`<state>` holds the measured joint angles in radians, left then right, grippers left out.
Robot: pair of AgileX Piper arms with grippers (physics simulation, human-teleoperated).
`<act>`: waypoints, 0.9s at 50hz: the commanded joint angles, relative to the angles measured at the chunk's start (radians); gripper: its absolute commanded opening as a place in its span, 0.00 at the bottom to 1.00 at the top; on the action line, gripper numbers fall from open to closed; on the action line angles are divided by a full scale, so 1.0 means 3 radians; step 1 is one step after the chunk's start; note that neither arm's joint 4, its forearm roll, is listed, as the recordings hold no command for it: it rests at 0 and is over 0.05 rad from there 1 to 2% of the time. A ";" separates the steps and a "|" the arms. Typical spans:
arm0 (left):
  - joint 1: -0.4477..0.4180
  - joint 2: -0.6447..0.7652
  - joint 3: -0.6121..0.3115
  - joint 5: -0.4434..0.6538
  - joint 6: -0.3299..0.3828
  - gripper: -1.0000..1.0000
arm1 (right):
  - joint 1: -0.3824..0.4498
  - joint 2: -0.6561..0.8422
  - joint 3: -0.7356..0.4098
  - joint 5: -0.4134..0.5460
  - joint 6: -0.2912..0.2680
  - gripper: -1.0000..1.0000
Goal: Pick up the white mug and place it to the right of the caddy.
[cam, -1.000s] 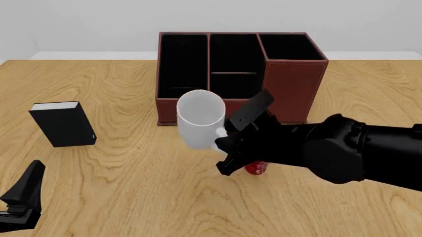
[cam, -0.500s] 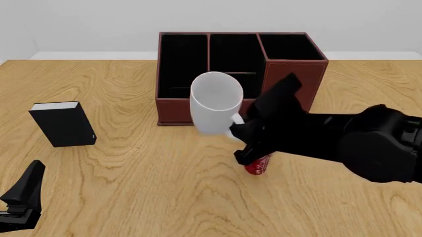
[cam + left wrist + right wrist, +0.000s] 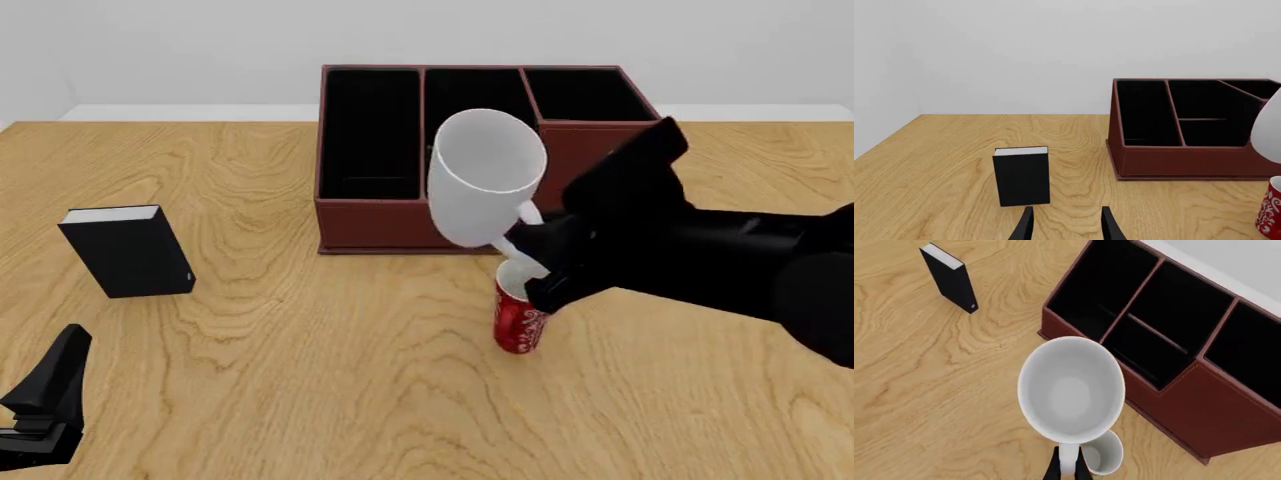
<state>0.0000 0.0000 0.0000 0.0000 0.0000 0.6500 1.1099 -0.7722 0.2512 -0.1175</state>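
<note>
**Inspector:** Left gripper [image 3: 47, 405] sits idle near the table's near-left corner, fingers parted, nothing between them. Moving rightward: a book [image 3: 127, 250] stands upright on the table [image 3: 267, 350], well clear of everything.

**Assessor:** And the caddy?

**Inspector:** Caddy [image 3: 487, 150] stands at the back centre. White mug [image 3: 483, 190] is off the table, tilted, in front of the caddy's middle as the front view shows it. Directly below it stands a red can [image 3: 521, 315].

**Assessor:** Hold?

**Inspector:** Right gripper [image 3: 534, 255] is closed on the white mug's handle; the wrist view shows the fingertips [image 3: 1066, 467] pinching the loop, mouth facing the camera.

**Assessor:** Handling?

**Inspector:** Judged rigid, smooth, likely ceramic, so breakable if dropped. A handle grip leaves the body hanging off one side; it could swing or twist in the jaws. Steady carrying is advised.

**Assessor:** Remaining?

**Inspector:** Mug is not yet right of the caddy. Risk: clipping the caddy's tall front corner or the red can in transit.
</note>
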 commanded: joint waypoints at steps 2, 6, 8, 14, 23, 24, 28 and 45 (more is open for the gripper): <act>0.0000 0.0000 0.0000 0.0000 0.0000 1.00 | -0.0196 -0.0202 0.0029 0.0091 0.0037 0.00; 0.0000 0.0000 0.0000 0.0000 0.0000 1.00 | -0.0277 -0.0252 0.0055 0.0111 0.0042 0.00; 0.0000 0.0000 0.0000 0.0000 0.0000 1.00 | -0.0311 -0.0264 0.0066 0.0116 0.0044 0.00; 0.0000 0.0000 0.0000 0.0000 0.0000 1.00 | -0.0435 -0.0350 0.0095 0.0162 0.0074 0.00; 0.0000 0.0000 0.0000 0.0000 0.0000 1.00 | -0.0653 -0.0458 0.0190 0.0172 0.0092 0.00; 0.0000 0.0000 0.0000 0.0000 0.0000 1.00 | -0.0655 -0.0452 0.0191 0.0169 0.0103 0.00; 0.0000 0.0000 0.0000 0.0000 0.0000 1.00 | -0.0740 -0.0476 0.0227 0.0159 0.0121 0.00; 0.0000 0.0000 0.0000 0.0000 0.0000 1.00 | -0.1252 -0.0631 0.0473 0.0117 0.0133 0.00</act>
<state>0.0000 0.0000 0.0000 0.0000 0.0000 0.3549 0.9418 -0.6689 0.2996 -0.0910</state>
